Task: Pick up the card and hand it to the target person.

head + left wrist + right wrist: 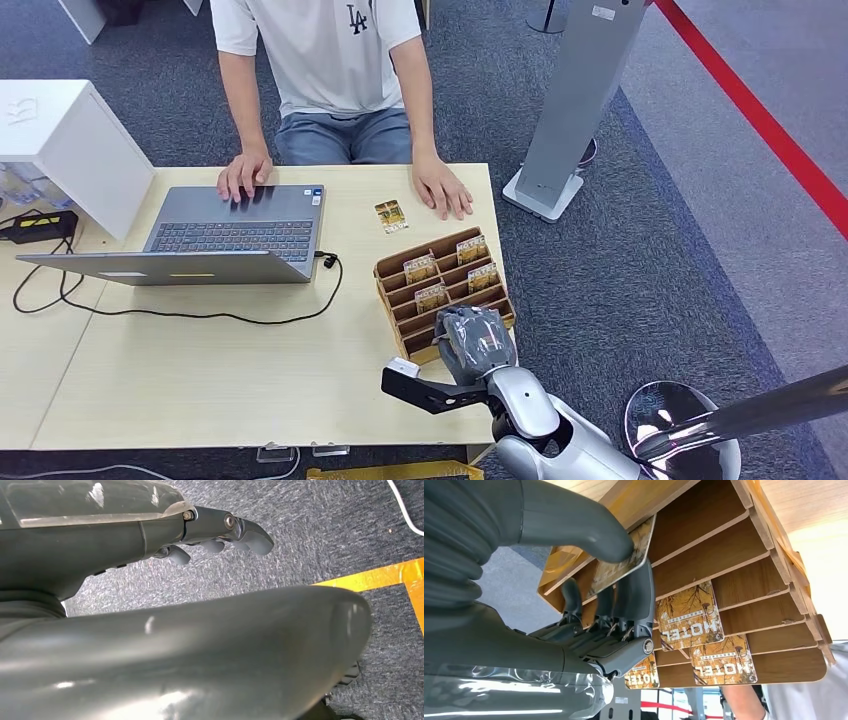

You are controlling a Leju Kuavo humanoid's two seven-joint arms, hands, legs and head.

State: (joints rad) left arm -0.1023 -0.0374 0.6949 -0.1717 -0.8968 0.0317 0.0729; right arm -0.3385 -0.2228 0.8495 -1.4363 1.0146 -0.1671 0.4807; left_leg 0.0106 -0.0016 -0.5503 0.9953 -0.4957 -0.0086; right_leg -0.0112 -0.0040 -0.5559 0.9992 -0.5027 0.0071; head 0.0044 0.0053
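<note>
1 right hand (477, 340) reaches into the wooden rack (400, 267), thumb and fingers pinching a card (616, 562)

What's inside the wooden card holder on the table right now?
The wooden card holder holds several hotel cards in its slots. The right hand covers its near rows and pinches one card there.

person (330, 70): head cut off by frame top | card (616, 565): mostly hidden behind right hand (589, 605) thumb | laptop (215, 240) screen faces away, unseen
</note>
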